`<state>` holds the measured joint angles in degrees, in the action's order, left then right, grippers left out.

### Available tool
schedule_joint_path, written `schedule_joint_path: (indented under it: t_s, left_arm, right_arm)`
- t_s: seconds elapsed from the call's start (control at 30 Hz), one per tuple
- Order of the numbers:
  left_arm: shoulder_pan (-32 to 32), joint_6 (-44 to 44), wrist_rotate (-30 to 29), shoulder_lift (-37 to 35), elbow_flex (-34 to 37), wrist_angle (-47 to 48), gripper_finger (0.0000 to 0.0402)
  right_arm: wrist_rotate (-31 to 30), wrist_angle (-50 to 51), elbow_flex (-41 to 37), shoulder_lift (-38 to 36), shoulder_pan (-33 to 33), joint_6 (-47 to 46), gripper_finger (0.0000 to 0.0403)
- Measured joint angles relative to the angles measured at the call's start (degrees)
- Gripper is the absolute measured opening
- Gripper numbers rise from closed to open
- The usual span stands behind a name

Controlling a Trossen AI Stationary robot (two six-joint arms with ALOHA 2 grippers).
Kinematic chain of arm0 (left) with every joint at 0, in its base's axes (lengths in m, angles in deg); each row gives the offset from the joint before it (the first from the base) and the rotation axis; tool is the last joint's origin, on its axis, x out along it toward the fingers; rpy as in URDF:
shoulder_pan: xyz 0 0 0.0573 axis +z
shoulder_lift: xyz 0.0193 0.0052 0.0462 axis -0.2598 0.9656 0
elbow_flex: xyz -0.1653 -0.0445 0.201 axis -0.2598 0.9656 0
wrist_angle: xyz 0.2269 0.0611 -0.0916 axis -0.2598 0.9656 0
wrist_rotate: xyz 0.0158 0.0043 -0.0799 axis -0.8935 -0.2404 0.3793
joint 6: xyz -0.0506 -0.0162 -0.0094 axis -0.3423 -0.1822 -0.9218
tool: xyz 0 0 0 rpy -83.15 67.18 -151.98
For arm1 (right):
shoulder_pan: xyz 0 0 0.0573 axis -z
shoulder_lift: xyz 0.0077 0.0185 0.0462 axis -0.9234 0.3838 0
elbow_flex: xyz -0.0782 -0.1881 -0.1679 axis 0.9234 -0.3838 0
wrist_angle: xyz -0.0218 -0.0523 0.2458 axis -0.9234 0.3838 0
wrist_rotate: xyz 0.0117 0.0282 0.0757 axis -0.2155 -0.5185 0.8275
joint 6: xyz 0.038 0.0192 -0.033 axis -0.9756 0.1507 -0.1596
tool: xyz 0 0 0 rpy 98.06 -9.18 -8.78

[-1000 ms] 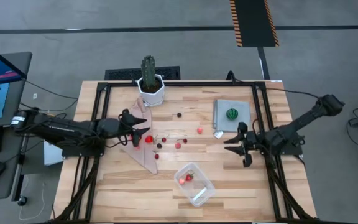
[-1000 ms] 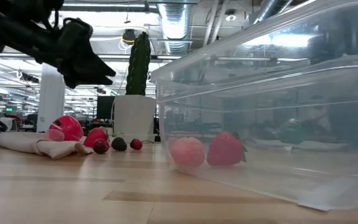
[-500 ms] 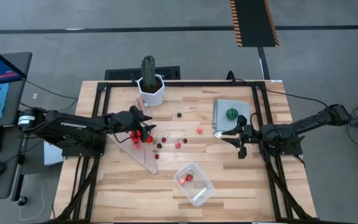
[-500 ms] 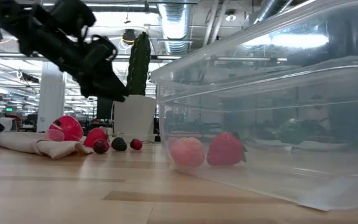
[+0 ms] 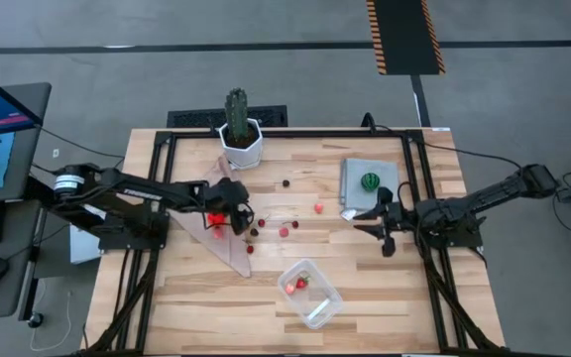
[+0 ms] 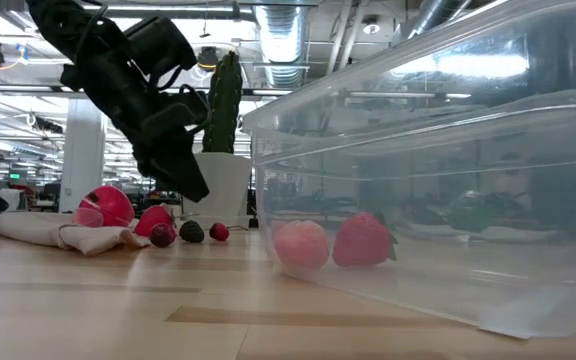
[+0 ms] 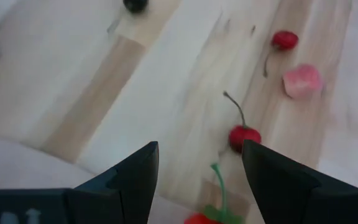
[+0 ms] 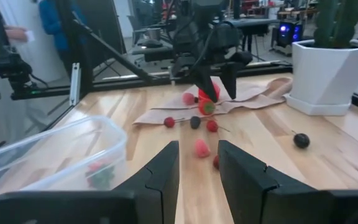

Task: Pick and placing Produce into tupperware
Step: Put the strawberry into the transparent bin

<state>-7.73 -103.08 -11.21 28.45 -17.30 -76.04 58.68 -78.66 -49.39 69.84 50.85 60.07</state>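
Tiny produce lies scattered mid-table: red pieces (image 5: pixel 285 231), dark berries (image 6: pixel 191 231), a cherry (image 7: pixel 244 135) and a pink piece (image 7: pixel 302 81). A green striped ball (image 5: pixel 370 181) rests on the grey mat. The clear tupperware (image 5: pixel 310 293) stands near the table's near edge. It holds a pink piece (image 6: pixel 301 243) and a red strawberry (image 6: pixel 363 240). My left gripper (image 5: pixel 238 213) is open and tipped down just above a red, green-topped piece (image 7: pixel 204 218), with its fingers on either side of it. My right gripper (image 5: pixel 377 224) is open and hovers beside the mat.
A beige cloth (image 5: pixel 228 243) lies under my left gripper with a red tomato-like ball (image 6: pixel 105 207) on it. A cactus in a white pot (image 5: pixel 239 134) stands at the far edge. The grey mat (image 5: pixel 357 188) is right of centre. People show in the room beyond.
My left gripper has moved toward the table's right and down, tipping its fingers downward over the red pieces beside the cloth. My right arm has dropped lower, and its gripper has shifted a little toward the far left, beside the mat.
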Motion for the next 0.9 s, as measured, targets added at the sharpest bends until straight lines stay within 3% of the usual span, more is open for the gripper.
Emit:
schedule_joint_path:
  t_s: [0.9]
  left_arm:
    - [-1.0, -0.3, 0.8, 2.9, 0.1, 2.7, 0.0222]
  right_arm:
    - [0.0, -0.3, 0.0, 0.0, -0.2, -0.6, 0.0133]
